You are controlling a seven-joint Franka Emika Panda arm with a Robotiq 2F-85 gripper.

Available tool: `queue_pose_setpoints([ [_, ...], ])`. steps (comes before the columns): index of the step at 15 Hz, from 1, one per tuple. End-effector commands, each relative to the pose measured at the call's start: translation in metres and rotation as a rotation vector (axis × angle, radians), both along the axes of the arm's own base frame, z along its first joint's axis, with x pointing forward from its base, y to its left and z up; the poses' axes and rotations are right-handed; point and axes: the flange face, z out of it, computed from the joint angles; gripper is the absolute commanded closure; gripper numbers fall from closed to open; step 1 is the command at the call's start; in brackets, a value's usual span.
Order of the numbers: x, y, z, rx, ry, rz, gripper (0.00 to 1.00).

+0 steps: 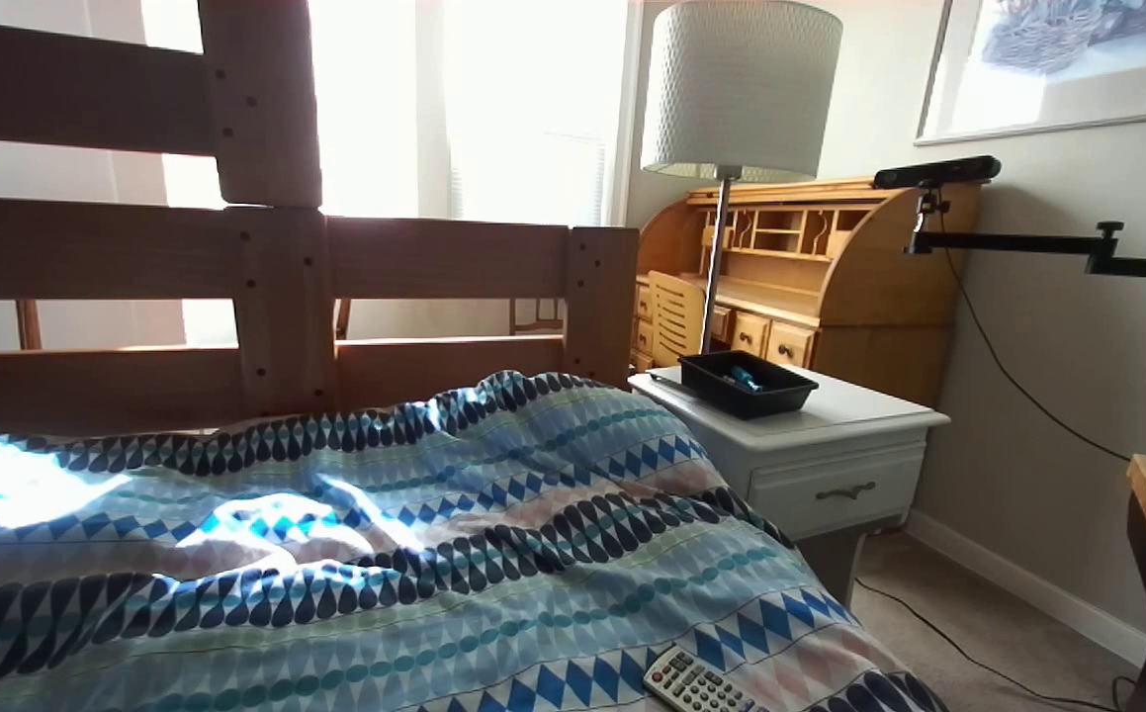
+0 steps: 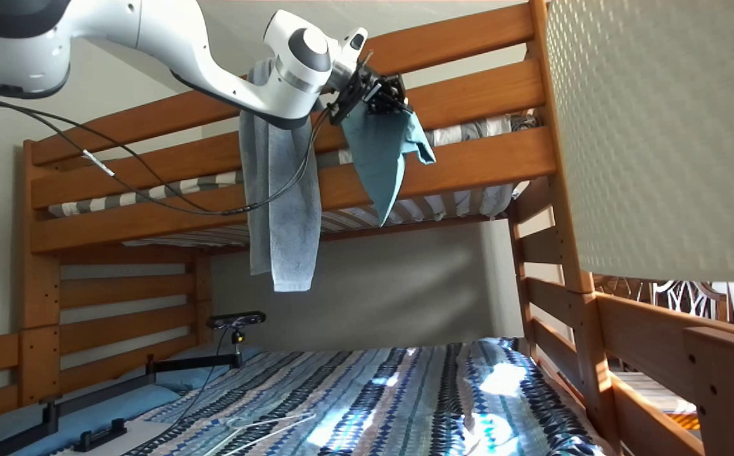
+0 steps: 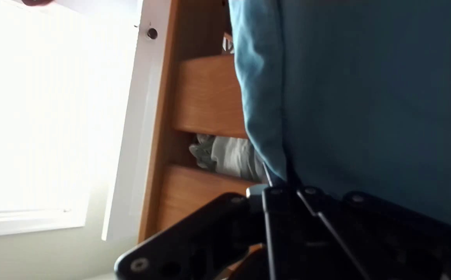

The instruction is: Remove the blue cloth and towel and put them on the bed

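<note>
Blue cloth (image 2: 376, 155), pinched in closed gripper (image 3: 291, 188): removal step, seemingly (grey towel (image 2: 281, 171) hangs yonder). Next, presumably: lower onto bottom bunk (image 1: 281, 307).

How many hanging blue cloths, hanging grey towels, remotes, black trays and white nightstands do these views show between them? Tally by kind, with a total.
Blue cloth: 1
Grey towel: 1
Remote: 1
Black tray: 1
White nightstand: 1
Total: 5
</note>
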Motion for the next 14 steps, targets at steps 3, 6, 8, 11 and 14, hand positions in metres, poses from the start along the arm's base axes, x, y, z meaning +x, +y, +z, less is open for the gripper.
queue_pose_setpoints([
  [3, -0.015, -0.044, -0.044, -0.035, 0.123, -0.157, 0.99],
  [6, -0.026, -0.056, -0.075, -0.053, 0.213, -0.204, 0.99],
  [8, -0.035, -0.060, -0.094, -0.068, 0.270, -0.220, 0.99],
  [11, -0.049, -0.063, -0.123, -0.107, 0.349, -0.240, 0.99],
  [14, -0.062, -0.065, -0.146, -0.138, 0.412, -0.255, 0.99],
])
